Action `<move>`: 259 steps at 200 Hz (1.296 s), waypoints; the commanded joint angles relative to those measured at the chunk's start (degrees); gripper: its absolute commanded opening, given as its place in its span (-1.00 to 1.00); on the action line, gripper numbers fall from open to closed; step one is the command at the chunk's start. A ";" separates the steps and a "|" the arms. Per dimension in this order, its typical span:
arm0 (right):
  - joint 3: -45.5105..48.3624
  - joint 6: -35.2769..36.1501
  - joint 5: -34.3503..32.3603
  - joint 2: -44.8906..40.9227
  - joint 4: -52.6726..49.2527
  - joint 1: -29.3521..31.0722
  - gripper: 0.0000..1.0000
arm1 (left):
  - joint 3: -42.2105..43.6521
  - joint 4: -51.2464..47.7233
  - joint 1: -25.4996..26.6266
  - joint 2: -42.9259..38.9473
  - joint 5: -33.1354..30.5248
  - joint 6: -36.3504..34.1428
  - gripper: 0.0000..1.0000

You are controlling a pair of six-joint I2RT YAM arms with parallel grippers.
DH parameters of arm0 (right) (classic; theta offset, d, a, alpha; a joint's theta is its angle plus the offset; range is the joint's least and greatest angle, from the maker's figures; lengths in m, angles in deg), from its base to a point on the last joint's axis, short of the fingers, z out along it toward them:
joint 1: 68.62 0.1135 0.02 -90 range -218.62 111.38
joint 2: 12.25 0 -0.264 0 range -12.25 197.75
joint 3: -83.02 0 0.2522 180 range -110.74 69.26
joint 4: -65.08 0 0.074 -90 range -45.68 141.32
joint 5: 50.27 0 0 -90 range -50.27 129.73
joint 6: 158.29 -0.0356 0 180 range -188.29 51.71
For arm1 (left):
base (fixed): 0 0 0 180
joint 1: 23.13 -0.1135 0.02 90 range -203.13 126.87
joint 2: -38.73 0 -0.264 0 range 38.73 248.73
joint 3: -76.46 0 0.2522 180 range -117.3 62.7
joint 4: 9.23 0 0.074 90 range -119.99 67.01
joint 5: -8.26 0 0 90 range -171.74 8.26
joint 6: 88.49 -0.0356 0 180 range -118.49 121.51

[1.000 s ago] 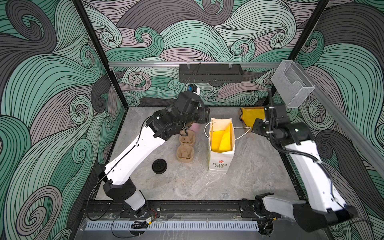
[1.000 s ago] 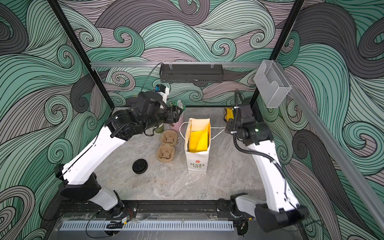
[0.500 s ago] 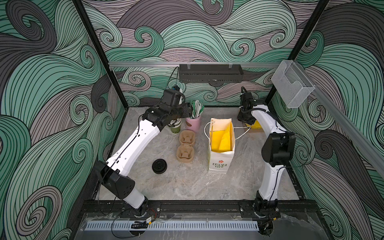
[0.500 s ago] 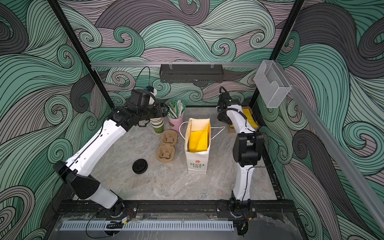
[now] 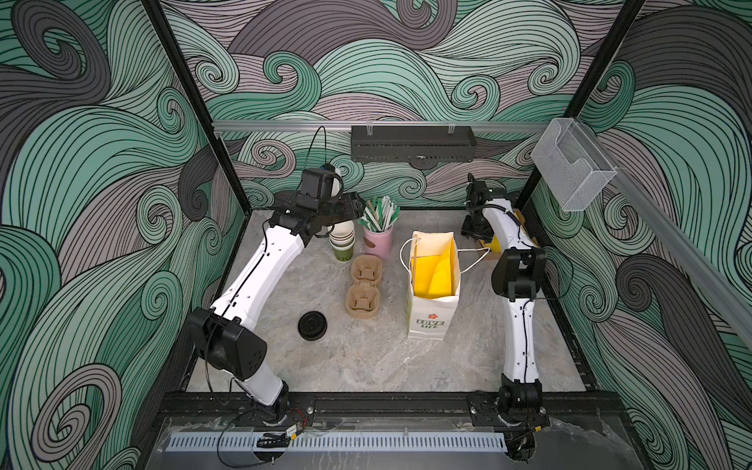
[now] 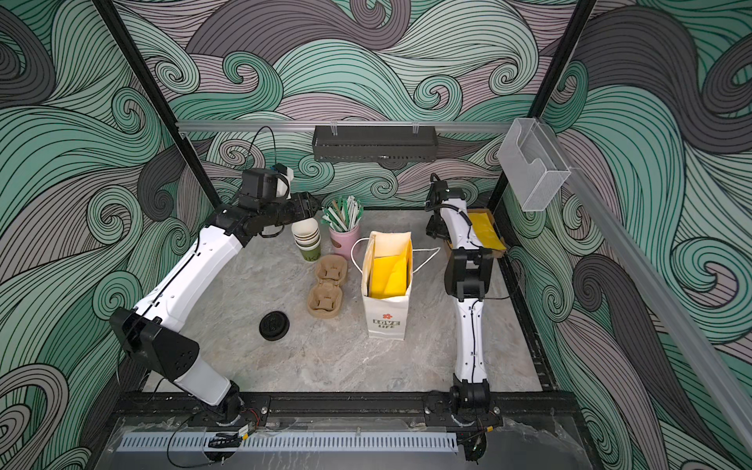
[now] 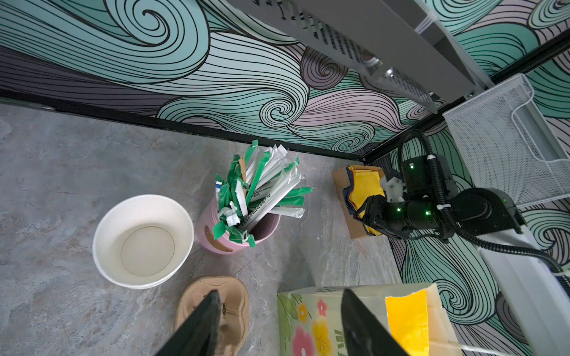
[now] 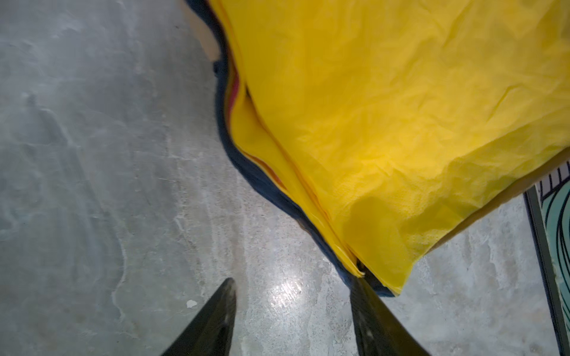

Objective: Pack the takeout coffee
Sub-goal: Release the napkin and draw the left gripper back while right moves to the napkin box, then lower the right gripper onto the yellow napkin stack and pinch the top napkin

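Left pincer apart, empty, near stacked olive paper cups, bench rear; right pincer apart beside crinkled yellow napkins.

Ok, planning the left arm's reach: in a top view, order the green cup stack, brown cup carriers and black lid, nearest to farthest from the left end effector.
1. Green cup stack, close by the left end effector, at the back.
2. Brown cup carriers, mid-table.
3. Black lid, toward the front.
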 commanded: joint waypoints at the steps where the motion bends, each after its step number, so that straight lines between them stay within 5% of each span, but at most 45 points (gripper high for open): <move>1: 0.12 -2.42 0.58 0.46 -4.04 -0.39 0.23 | 0.15 1.46 -0.98 0.86 1.97 1.10 0.26; 95: 5.63 1.42 15.32 -0.50 -4.78 3.54 0.16 | 1.39 1.66 -2.97 1.45 2.59 1.64 0.24; 131: 4.40 1.04 8.63 -3.86 -4.79 3.15 0.16 | 2.14 1.82 -3.19 0.33 2.76 1.23 0.24; 194: 1.77 -13.04 -5.90 -3.49 -0.18 -0.42 0.24 | 5.12 3.15 -3.23 -1.84 2.32 1.73 0.24; 259: 2.32 -20.38 -2.89 -0.45 2.46 -2.00 0.24 | 8.81 4.05 -3.33 -4.56 0.04 2.53 0.24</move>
